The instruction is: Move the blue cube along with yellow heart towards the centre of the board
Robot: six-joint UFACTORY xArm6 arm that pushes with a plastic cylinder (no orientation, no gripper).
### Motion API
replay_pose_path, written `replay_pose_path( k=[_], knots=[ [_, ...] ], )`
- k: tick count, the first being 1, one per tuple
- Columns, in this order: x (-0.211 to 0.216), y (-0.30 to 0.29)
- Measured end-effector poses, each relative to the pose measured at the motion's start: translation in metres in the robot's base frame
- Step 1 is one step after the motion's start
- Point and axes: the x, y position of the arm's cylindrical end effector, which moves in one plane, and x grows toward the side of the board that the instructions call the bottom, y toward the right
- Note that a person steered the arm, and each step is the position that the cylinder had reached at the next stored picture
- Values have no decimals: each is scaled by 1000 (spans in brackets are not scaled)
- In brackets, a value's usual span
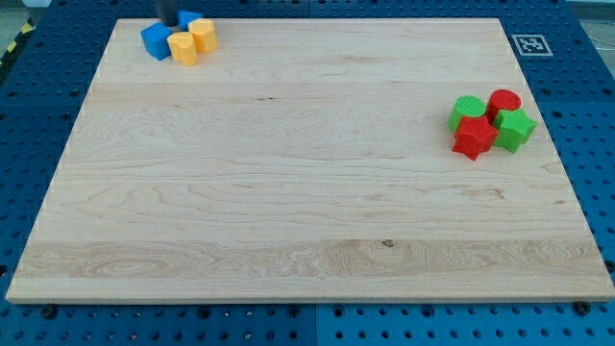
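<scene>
At the view's top left of the wooden board (288, 173) sits a tight cluster: a blue cube (155, 40) on the left, a yellow block (183, 47) touching its right side, a second yellow block (203, 35) further right, and another blue block (186, 19) behind them. The yellow block touching the blue cube is the heart. My tip (165, 24) comes down from the top edge, just behind the blue cube and left of the rear blue block, touching or nearly touching them.
At the view's right a second cluster stands: a green block (468, 111), a red cylinder (504, 102), a red star-like block (474, 137) and a green block (515, 129). A fiducial marker (529, 44) is at the board's top right corner.
</scene>
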Motion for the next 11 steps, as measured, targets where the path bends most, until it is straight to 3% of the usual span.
replay_pose_path(
  k=[2,3,5,7,8,11],
  knots=[
    [60,108],
    [55,95],
    [0,32],
    [-5,-79],
    [1,-85],
    [110,60]
  ],
)
